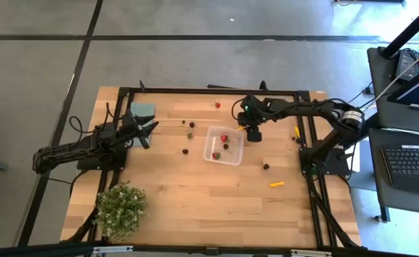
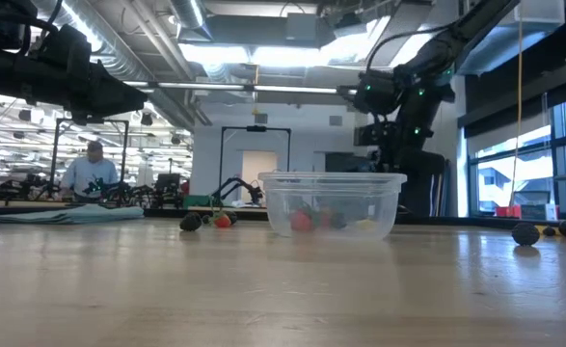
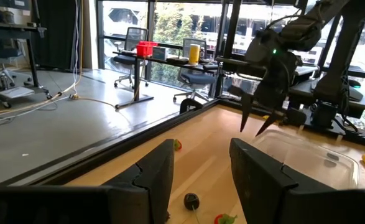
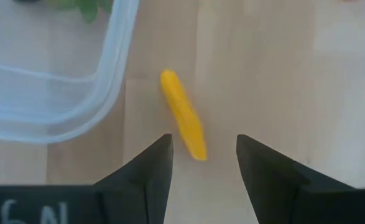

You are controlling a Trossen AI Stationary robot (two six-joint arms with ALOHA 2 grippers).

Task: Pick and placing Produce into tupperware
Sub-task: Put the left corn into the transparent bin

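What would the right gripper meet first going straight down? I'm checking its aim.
Probably the yellow piece lying on the table just outside the tupperware; the right gripper looks open above it.

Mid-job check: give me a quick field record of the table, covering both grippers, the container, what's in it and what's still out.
right gripper: open, empty, pointing down at a yellow piece lying just outside the container's corner
left gripper: open, empty, waiting on the left side by the teal mat
container: upright, mid-table
inside: a few pieces, two red
still out: orange piece, dark pieces, red piece near the far edge
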